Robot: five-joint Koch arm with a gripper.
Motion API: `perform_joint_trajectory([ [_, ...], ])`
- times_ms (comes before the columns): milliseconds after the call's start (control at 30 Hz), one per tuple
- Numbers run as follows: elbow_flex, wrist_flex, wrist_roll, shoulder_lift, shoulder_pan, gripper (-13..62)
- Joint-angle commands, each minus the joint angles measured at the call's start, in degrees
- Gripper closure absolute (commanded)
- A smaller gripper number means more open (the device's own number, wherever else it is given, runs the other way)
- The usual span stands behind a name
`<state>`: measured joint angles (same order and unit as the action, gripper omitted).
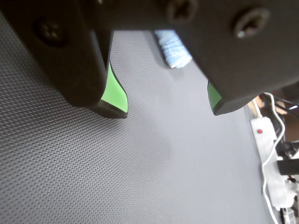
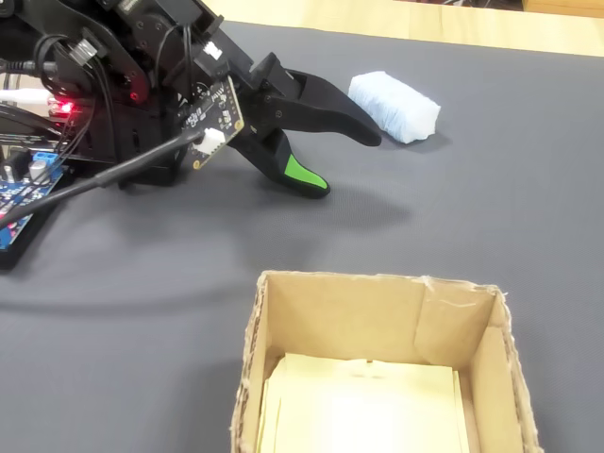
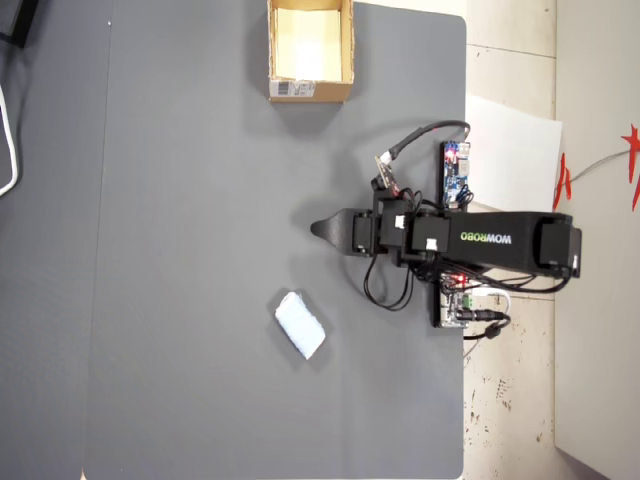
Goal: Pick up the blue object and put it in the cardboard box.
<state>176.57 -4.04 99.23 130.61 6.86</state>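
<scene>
The blue object (image 1: pixel 173 49) is a small pale blue block with a soft surface, lying on the dark grey mat. It lies beyond the jaws in the wrist view, partly hidden by the gripper body. My gripper (image 1: pixel 167 109) is open, its green-padded fingers wide apart with only mat between them. In the fixed view the gripper (image 2: pixel 342 160) hovers low, short of the blue object (image 2: pixel 394 106) and apart from it. The cardboard box (image 2: pixel 340 316) stands open in the foreground. Overhead, the gripper (image 3: pixel 318 230) sits between the blue object (image 3: pixel 300 324) and the cardboard box (image 3: pixel 310 91).
A white power strip (image 1: pixel 267 140) with cables lies off the mat's edge. A circuit board (image 3: pixel 455 172) and wires sit by the arm's base, with a white paper sheet (image 3: pixel 515 150) beside them. The box has a pale insert (image 2: pixel 363 406) inside.
</scene>
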Motion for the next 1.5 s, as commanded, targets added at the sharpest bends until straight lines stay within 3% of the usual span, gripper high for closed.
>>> perform_joint_trajectory([
  [0,2.2,-0.4,2.9,5.2,-1.7,15.4],
  [567,0.1,-5.6,16.4,5.2,-26.1,15.5],
  [900,-15.8,16.3,17.1,4.4,-36.0,15.7],
  [1233,-38.8,35.2,15.2,-10.4,-35.9,15.7],
  [1467,-45.5,37.2,15.2,-21.1,-33.8,15.7],
])
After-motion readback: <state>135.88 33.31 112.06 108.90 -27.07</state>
